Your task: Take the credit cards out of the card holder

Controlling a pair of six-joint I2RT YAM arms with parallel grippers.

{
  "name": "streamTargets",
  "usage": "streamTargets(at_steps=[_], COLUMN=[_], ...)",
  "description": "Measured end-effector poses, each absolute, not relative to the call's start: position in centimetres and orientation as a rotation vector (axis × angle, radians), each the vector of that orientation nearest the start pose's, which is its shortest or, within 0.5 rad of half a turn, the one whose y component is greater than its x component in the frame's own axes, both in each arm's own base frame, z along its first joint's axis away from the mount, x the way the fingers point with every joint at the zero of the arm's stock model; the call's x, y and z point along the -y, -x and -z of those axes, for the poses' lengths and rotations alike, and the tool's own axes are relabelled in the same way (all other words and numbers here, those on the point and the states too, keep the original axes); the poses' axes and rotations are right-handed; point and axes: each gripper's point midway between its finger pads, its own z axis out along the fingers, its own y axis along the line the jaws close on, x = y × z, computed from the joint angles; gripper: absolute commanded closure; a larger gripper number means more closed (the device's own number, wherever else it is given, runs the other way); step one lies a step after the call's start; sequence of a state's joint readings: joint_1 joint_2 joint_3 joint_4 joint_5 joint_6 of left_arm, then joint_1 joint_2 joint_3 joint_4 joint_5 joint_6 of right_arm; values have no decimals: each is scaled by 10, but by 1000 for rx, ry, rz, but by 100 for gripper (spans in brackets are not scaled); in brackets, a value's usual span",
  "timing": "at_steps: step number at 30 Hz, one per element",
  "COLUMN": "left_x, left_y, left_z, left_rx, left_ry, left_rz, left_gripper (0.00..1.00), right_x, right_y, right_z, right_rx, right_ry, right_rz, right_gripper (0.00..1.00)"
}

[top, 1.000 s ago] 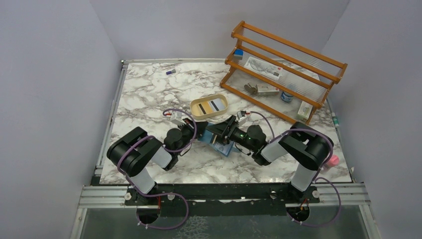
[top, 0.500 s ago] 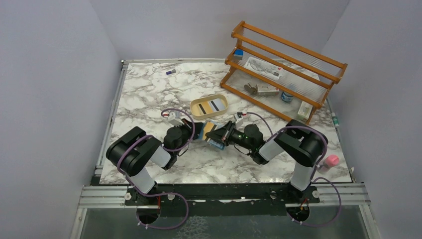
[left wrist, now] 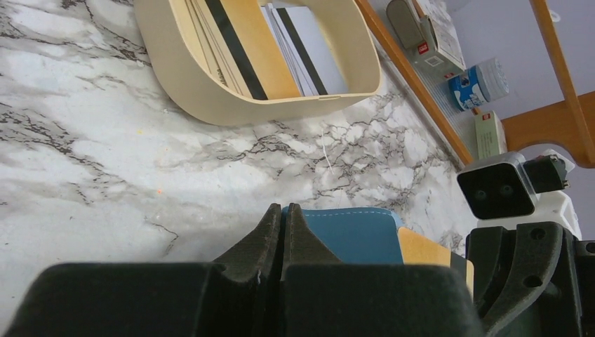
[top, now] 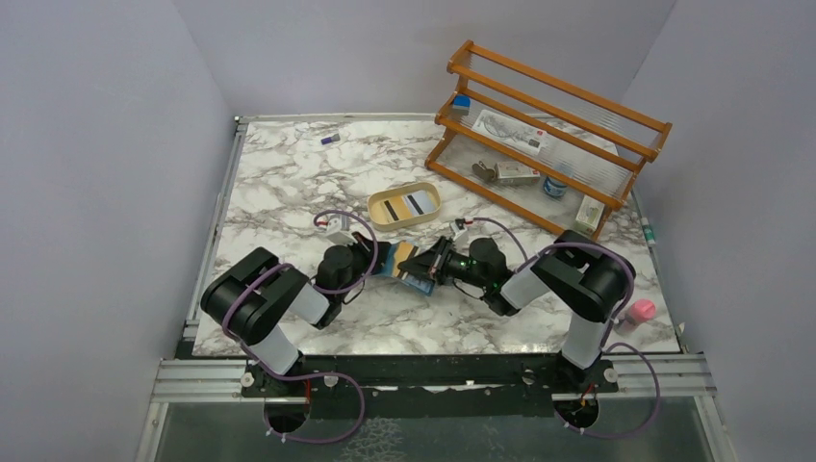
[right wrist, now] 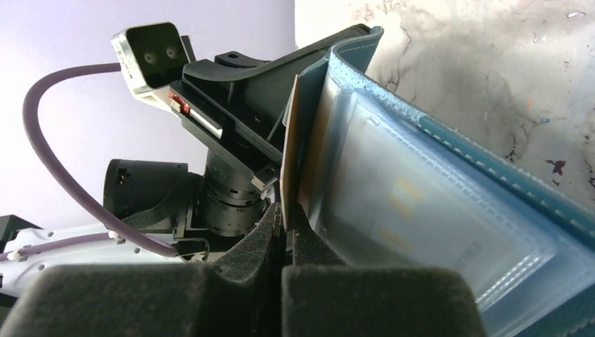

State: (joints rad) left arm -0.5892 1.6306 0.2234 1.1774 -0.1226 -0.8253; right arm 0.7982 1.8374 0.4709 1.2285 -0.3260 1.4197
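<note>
Two grippers of mine meet low over the marble table [top: 289, 183], just ahead of my bases. My left gripper [left wrist: 283, 214] is pressed together on the edge of the teal holder [left wrist: 351, 235], which lies open between my two wrists. My right gripper [right wrist: 284, 214] pinches the thin edge of a yellow card [right wrist: 289, 140]. That card lies against the holder's clear sleeve [right wrist: 421, 232] and pokes out past the teal cover. Just beyond the holder sits a tan tray [left wrist: 203, 98] with more cards [left wrist: 309, 42] in it, some with a dark stripe. Farther back on my right stands a wooden rack [top: 568, 84] with small boxes [top: 517, 173] on its shelves.
</note>
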Motion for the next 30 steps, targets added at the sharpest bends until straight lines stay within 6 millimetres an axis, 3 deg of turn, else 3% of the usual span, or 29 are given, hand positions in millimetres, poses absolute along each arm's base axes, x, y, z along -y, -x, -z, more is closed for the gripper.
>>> streamTargets(at_steps=[11,15,18,22,25,28,30], left_x=[208,200,194,186,180,176,174], left_y=[-305,-302,-296,-286,-280,-276,-274], left_z=[-81,-81,-75,-66,-62,-63,-66], left_rx=[-1825,-1831,-1857,-1883,-1895,-1889,-1878], left_ry=[275,277,279,283,291,297,297], left_rz=[861,827,804,782,765,761,767], left_gripper=[100,100,100,100,100,100,100], right_x=[-355,-358,-361,-361,-370,-379,-378], right_y=[-220,-237,-261,-299,-329,-357,-360], right_z=[-115,-154,-193,-218,-217,-192,-168], right_rx=[-2226,-2178,-2080,-2020,-2034,-2087,-2135], right_ry=[-157,5,122,226,318,395,434], right_rz=[-1597,-1483,-1405,-1271,-1194,-1104,-1058], right_gripper=[99,99,99,99,99,99,99])
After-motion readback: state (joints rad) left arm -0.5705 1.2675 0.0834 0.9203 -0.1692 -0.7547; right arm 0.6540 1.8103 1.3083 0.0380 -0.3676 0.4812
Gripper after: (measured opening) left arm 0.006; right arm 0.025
